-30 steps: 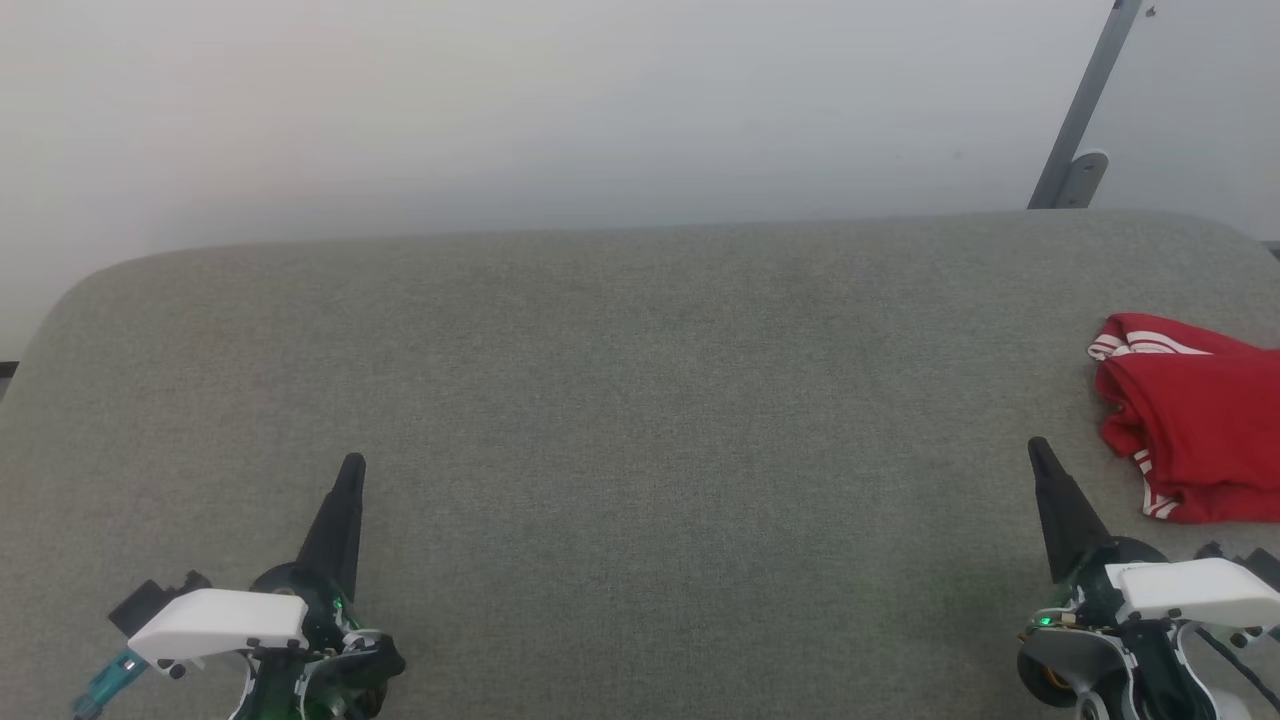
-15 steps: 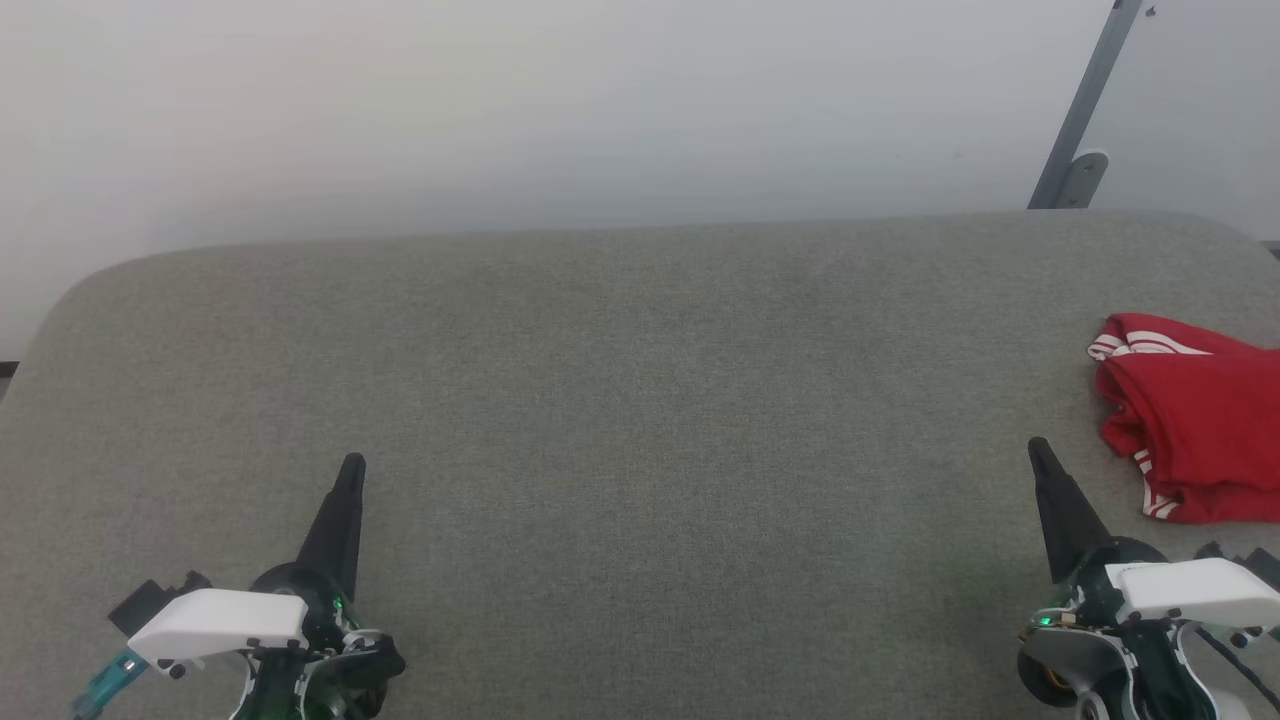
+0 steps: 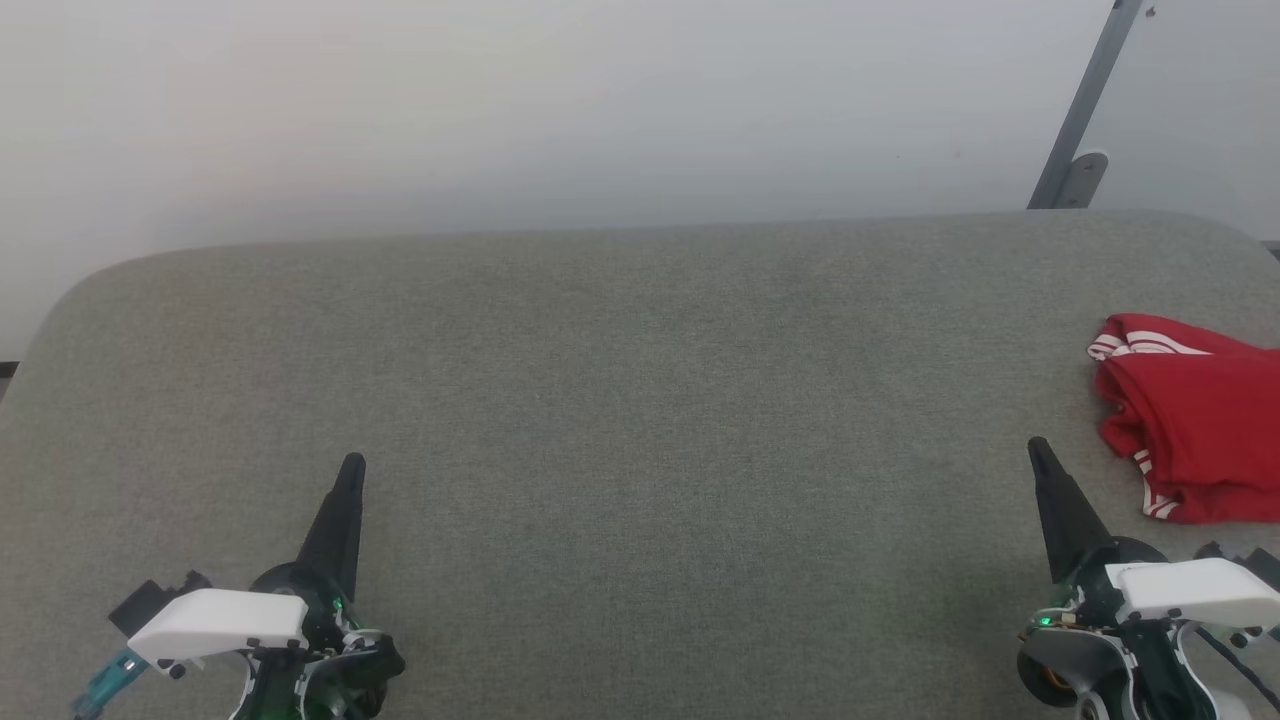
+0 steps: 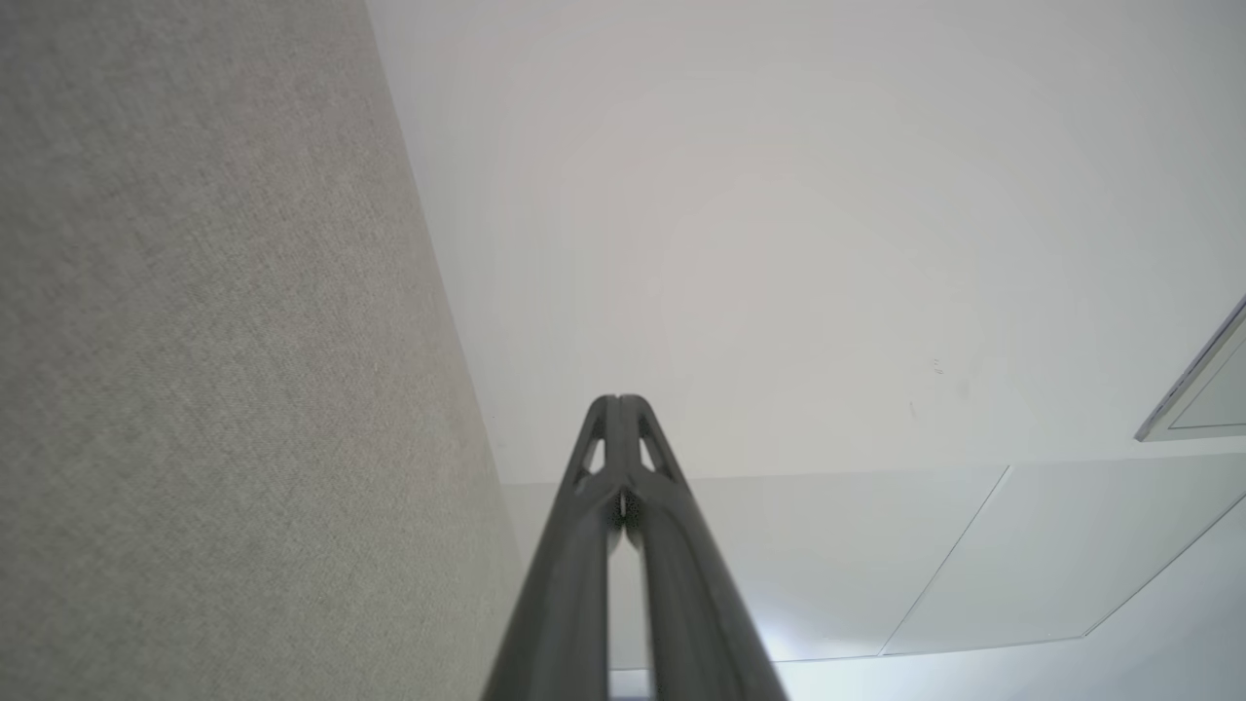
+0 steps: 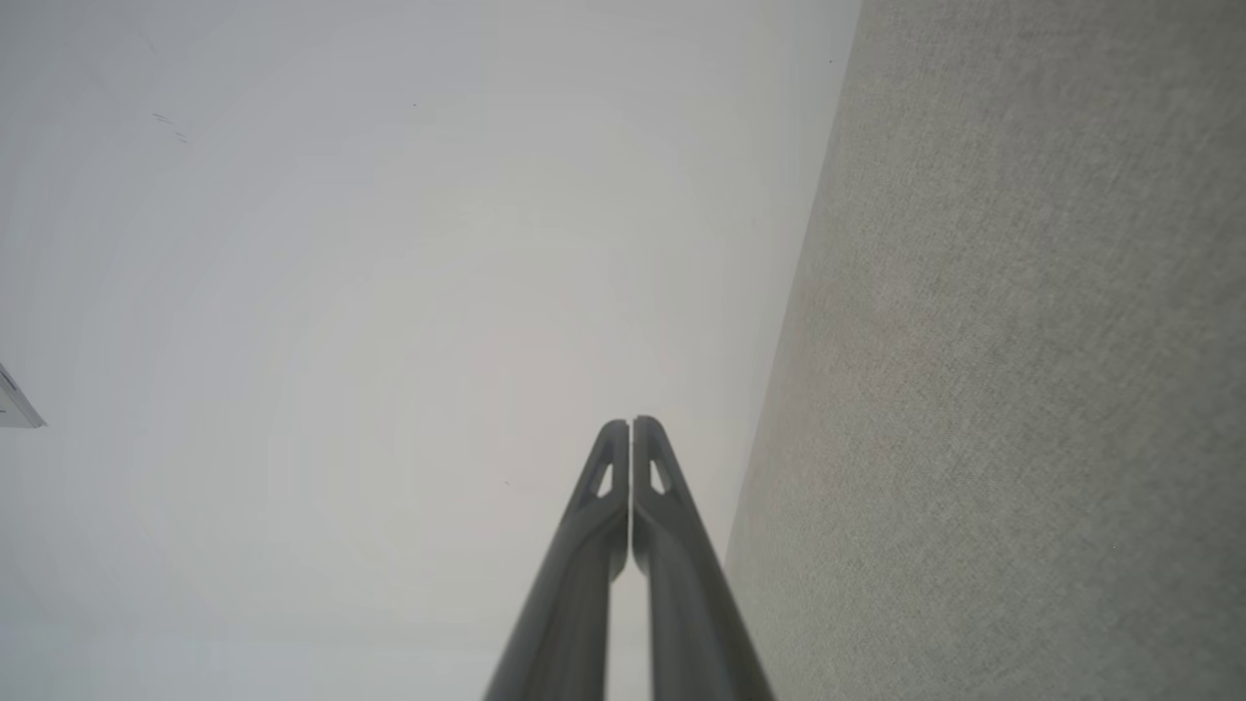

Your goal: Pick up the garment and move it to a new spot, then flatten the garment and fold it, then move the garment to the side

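Red soft-cloth jersey [image 3: 1195, 440] with white striped trim lies folded at the grey fabric table's [image 3: 640, 380] right edge, perhaps set aside; left gripper [image 3: 351, 464] and right gripper [image 3: 1036, 447] rest clenched, empty, by the front edge.

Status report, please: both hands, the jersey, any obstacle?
Left hand shut, empty. Right hand shut, empty. Jersey folded on grey surface, far right. No obstacle seen.

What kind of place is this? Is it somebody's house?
Probably a robot test room, not a house. There's a big grey cloth-covered table with rounded corners, a bare white wall with a slanted grey metal strut, and one folded red jersey with white striped trim on the table.
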Controlling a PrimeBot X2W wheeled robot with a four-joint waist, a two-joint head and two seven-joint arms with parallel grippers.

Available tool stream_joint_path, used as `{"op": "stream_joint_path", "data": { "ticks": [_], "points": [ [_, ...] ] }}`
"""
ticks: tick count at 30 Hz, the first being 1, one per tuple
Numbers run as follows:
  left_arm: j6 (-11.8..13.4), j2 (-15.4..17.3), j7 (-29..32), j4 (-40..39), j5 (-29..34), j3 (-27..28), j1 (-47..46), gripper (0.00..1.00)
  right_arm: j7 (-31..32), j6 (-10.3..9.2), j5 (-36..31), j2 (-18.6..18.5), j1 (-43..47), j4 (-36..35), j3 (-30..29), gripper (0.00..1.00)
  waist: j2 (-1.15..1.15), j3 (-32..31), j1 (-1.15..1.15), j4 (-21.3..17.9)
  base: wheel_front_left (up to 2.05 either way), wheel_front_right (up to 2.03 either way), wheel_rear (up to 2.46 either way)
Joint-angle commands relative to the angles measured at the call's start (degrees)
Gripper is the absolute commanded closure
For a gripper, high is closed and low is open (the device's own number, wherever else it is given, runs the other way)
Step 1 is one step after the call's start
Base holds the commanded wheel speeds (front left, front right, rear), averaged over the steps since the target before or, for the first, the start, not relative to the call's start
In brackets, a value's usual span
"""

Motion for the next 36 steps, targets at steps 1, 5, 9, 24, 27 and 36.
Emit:
{"op": "stream_joint_path", "data": {
  "ticks": [1, 5, 9, 24, 27, 36],
  "points": [
    [-0.27, -0.16, 0.17, -0.05, -0.21, 0.17, -0.6, 1.0, 0.15, 0.02, 0.25, 0.2, -0.29, -0.23, -0.06, 1.0, 0.0, 0.0, 0.0, 0.0, 0.0, 0.0, 0.0],
    [-0.27, -0.16, 0.17, -0.05, -0.21, 0.17, -0.6, 1.0, 0.14, 0.02, 0.25, 0.2, -0.29, -0.23, -0.06, 1.0, 0.0, 0.0, 0.0, 0.0, 0.0, 0.0, 0.0],
    [-0.27, -0.16, 0.16, -0.05, -0.21, 0.16, -0.6, 1.0, 0.14, 0.02, 0.25, 0.2, -0.29, -0.23, -0.06, 1.0, 0.0, 0.0, 0.0, 0.0, 0.0, 0.0, 0.0],
    [-0.27, -0.16, 0.16, -0.06, -0.22, 0.16, -0.6, 1.0, 0.14, 0.02, 0.26, 0.2, -0.29, -0.23, -0.05, 1.0, 0.0, 0.0, 0.0, 0.0, 0.0, 0.0, 0.0],
    [-0.27, -0.16, 0.16, -0.06, -0.22, 0.16, -0.6, 1.0, 0.14, 0.02, 0.26, 0.2, -0.29, -0.23, -0.05, 1.0, 0.0, 0.0, 0.0, 0.0, 0.0, 0.0, 0.0],
    [-0.27, -0.16, 0.16, -0.06, -0.22, 0.16, -0.6, 1.0, 0.14, 0.02, 0.26, 0.2, -0.29, -0.23, -0.04, 1.0, 0.0, 0.0, 0.0, 0.0, 0.0, 0.0, 0.0]
  ]
}}
